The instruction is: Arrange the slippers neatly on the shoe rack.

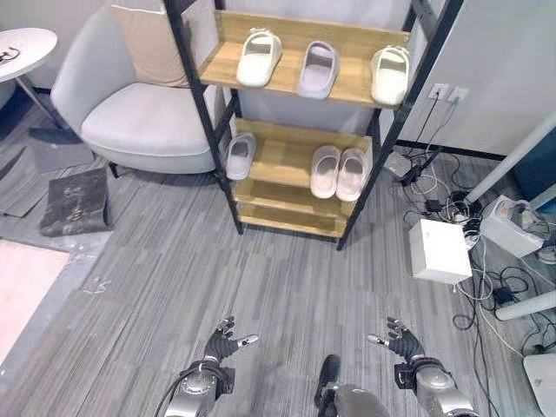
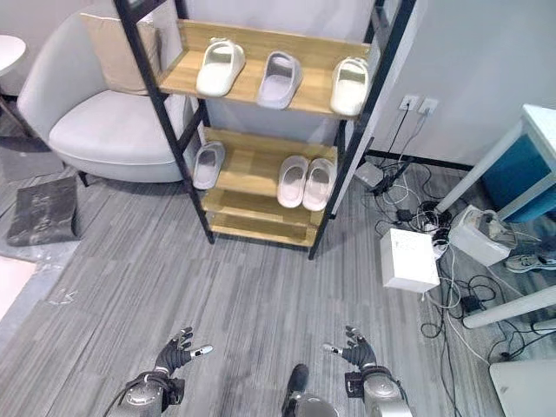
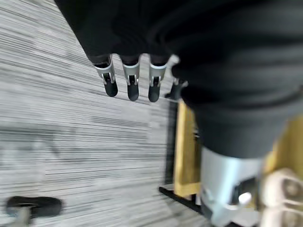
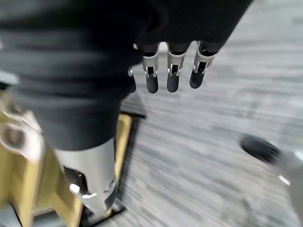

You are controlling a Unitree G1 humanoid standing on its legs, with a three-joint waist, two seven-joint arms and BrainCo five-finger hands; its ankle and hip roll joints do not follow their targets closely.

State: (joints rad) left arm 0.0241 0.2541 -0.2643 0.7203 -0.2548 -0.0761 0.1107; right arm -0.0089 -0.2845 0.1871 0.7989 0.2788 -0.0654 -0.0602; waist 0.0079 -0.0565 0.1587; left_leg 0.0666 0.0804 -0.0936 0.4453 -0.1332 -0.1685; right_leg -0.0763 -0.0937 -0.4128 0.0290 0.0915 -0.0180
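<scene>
Both hands are empty with fingers straight and spread: the left hand and the right hand hover low over the grey floor, well apart from the shoe rack. The top shelf carries three slippers spaced apart: a cream one, a lilac one and a pale yellow one. The middle shelf holds a lone grey slipper at its left and a touching pink pair. For a neat result, the robot likely should step closer first, then square up unpaired slippers, gripping each by its strap.

Armchair cut by frame edge; round table likewise.
</scene>
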